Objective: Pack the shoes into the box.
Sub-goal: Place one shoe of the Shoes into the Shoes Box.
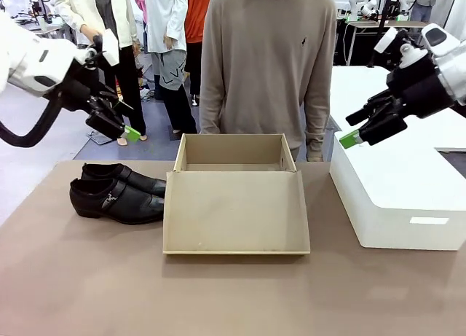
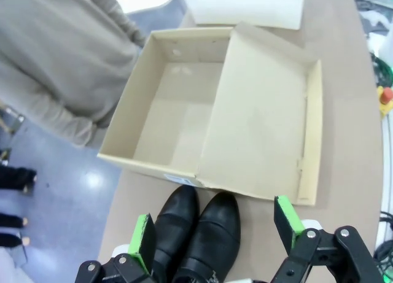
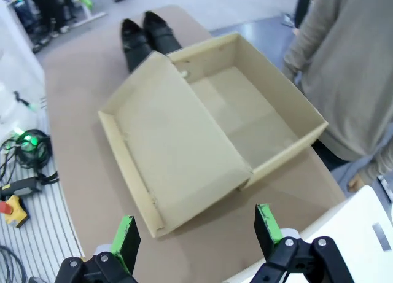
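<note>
Two black glossy shoes (image 1: 116, 194) lie side by side on the brown table, left of the box (image 1: 233, 152). The tan cardboard box stands open in the middle, bare inside, with its flap lid (image 1: 237, 212) lying flat toward me. My left gripper (image 1: 120, 132) hangs open in the air above and behind the shoes. In the left wrist view the shoes (image 2: 196, 234) sit between the open left gripper's (image 2: 216, 226) fingers, far below, with the box (image 2: 132, 96) beyond. My right gripper (image 1: 357, 132) hovers open, high to the box's right. The right wrist view shows the right gripper (image 3: 197, 229), the box (image 3: 276, 86) and the shoes (image 3: 144, 37).
A large white plastic box (image 1: 400, 190) stands on the table at the right, under my right gripper. A person in a grey sweater (image 1: 269, 66) stands close behind the cardboard box. Bare table lies in front of the lid.
</note>
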Robot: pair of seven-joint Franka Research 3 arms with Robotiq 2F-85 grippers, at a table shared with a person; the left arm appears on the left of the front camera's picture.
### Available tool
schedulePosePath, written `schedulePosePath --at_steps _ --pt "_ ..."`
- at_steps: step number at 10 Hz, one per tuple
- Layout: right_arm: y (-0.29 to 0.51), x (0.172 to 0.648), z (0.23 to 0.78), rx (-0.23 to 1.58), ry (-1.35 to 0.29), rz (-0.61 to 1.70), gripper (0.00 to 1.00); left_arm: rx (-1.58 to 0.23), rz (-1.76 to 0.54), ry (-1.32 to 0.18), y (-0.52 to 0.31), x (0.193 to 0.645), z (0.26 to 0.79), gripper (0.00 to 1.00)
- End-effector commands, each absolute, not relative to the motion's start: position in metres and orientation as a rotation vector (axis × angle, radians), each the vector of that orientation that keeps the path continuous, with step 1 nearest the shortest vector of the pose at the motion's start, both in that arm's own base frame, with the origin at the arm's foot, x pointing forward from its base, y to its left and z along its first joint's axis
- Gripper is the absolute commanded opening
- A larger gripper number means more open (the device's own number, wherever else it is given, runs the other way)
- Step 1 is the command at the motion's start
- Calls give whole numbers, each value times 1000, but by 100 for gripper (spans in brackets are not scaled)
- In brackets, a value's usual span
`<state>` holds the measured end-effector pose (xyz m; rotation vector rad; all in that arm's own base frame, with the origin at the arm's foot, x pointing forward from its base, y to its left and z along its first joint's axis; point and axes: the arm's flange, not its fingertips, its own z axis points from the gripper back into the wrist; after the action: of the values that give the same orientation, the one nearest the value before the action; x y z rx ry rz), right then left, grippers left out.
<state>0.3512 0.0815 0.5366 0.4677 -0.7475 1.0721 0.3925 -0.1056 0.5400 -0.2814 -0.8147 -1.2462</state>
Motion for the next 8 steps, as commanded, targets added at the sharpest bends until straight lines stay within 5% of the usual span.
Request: schedulePosePath --at_steps 1,4,8 --pt "75 354 534 582 -763 1155 100 -327 -1324 -841 -92 395 531 100" --pt "82 349 536 572 -735 1164 100 -374 -1170 -800 -90 400 532 100" --pt "80 345 535 568 -739 1136 100 -321 -1291 -836 -92 393 535 100"
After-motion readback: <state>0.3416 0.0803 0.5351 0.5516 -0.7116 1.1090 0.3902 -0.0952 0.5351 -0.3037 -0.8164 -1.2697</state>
